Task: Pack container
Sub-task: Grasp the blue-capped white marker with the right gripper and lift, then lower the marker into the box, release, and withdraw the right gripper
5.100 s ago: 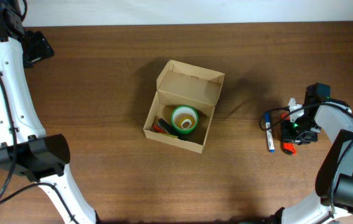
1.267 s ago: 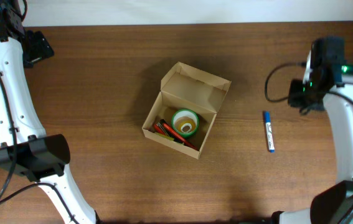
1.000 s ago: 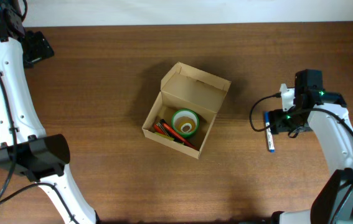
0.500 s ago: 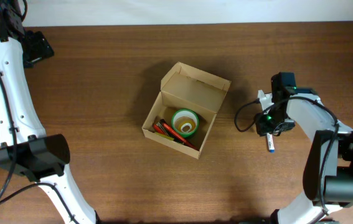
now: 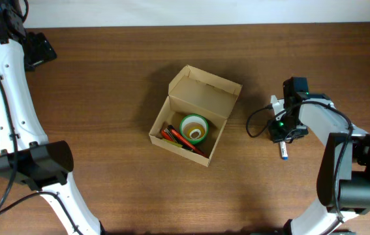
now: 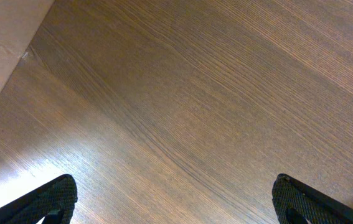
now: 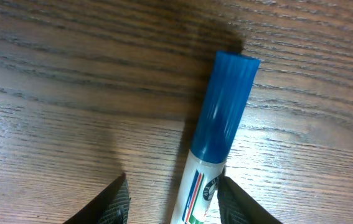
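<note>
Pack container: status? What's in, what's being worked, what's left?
Done: a green tape roll and pens lie in the open container. In hand: the right gripper straddles the blue marker on the table, a gap on one side. The left gripper hangs open, idle. Left: grip it, box it, probably shut the flap.

Robot manipulation bench of a laboratory type. Evidence: a dark wood-grain table (image 5: 106, 176) against a pale backdrop (image 5: 204, 12), a cabled white left arm (image 5: 5, 85) and right arm (image 5: 325, 121), and stationery test items, namely a cardboard box (image 5: 204, 96) and a blue-capped marker (image 7: 226, 118).
</note>
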`<state>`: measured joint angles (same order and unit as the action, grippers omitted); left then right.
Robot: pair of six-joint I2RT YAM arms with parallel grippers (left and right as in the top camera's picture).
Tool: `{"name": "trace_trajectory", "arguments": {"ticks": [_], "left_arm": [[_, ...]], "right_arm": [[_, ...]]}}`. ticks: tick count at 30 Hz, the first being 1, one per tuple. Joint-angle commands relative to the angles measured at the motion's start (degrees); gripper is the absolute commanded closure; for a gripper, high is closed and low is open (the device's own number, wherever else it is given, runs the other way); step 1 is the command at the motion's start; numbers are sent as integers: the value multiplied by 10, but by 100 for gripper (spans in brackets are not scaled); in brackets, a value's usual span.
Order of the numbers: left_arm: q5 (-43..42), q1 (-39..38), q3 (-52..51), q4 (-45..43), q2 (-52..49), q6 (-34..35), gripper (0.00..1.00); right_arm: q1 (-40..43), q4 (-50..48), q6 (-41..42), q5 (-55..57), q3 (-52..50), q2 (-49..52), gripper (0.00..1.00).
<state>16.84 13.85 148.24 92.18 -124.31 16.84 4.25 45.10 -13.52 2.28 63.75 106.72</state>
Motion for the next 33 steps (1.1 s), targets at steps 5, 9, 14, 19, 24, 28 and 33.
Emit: {"name": "trace_trajectory", "arguments": {"ticks": [5,9,14,19,24,28,33], "left_arm": [[-2,2,-1,0,-10,-2,0],[-2,2,-1,0,-10,-2,0],[-2,2,-1,0,-10,-2,0],[-2,2,-1,0,-10,-2,0],[-2,2,-1,0,-10,-2,0],[-2,2,-1,0,-10,-2,0],[-2,2,-1,0,-10,-2,0]], "right_arm": [[-1,1,5,7,-6,18,97],[-1,0,5,-65,-4,5,96],[-1,17,47,-80,13,-84,97],[-1,92,50,-110,94,-132,96],[-31,142,42,-154,200,-153,96],[-130,156,2,-151,285,-153,96],[-299,156,-73,-91,307,-153,96]]}}
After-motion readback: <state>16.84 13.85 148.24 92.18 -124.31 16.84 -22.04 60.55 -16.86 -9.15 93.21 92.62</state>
